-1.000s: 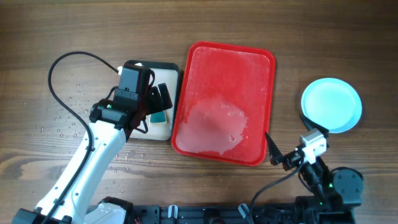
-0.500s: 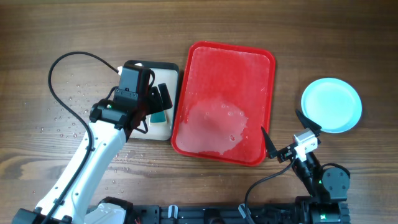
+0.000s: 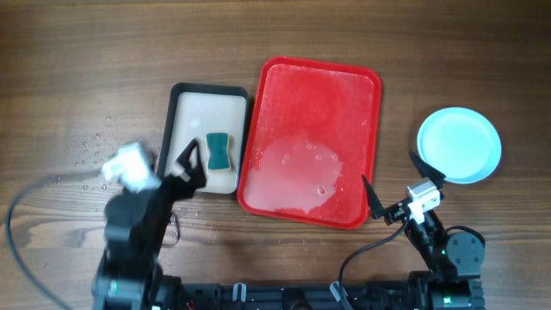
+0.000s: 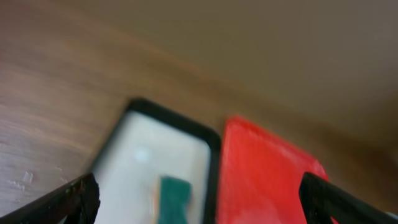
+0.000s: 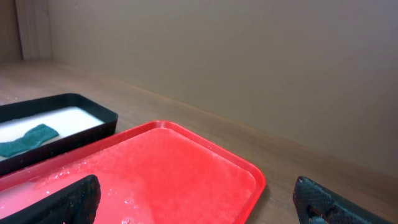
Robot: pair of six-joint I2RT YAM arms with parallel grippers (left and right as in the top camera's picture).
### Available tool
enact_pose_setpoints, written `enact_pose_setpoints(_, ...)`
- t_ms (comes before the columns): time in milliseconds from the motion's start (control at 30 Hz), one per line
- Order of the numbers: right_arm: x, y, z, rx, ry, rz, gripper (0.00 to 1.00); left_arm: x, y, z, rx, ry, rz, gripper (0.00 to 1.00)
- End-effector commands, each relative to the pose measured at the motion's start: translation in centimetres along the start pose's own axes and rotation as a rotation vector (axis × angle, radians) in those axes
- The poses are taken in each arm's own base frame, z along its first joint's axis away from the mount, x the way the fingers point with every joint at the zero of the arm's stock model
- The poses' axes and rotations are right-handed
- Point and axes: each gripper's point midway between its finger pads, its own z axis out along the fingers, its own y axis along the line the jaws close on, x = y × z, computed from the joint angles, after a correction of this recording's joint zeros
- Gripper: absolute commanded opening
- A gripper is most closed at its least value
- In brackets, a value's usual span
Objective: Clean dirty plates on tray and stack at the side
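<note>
Standing wide open and empty, the left pincer [image 3: 191, 166] hangs over the near edge of the small black-rimmed beige tray [image 3: 183, 112], close to the teal sponge [image 3: 219, 151] lying in it; its arm is blurred. The right pincer [image 3: 388, 169] is likewise spread wide, holding nothing, above the bench [image 3: 69, 52] between the red tray [image 3: 344, 86] and the plates [image 3: 459, 145]. The red tray lies mid-bench, its floor wet with a pale film and droplets. The plates sit right of it, clear of its rim, showing one pale blue face; their count cannot be told.
</note>
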Motion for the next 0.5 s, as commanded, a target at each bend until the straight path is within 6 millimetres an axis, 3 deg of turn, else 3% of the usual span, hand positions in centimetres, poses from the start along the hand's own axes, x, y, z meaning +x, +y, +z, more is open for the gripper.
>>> enact_pose_setpoints(0, -0.2, 0.0, 0.0, 0.000, -0.010, -0.007, 1.00, 0.9, 1.9, -1.5, 0.040, -0.145, 0.015, 1.00)
enact_pose_setpoints(100, -0.2, 0.0, 0.0, 0.000, -0.010, -0.007, 1.00, 1.5, 2.9, -1.6, 0.043, -0.211, 0.014, 1.00)
enact_pose_setpoints(167, -0.2, 0.0, 0.0, 0.000, -0.010, -0.007, 1.00, 3.6, 4.0, -0.6, 0.030, -0.174, 0.004, 1.00)
enact_pose_setpoints(467, -0.2, 0.0, 0.0, 0.000, -0.010, -0.006, 1.00, 3.8, 4.1, -0.3, 0.038, -0.188, 0.002, 1.00)
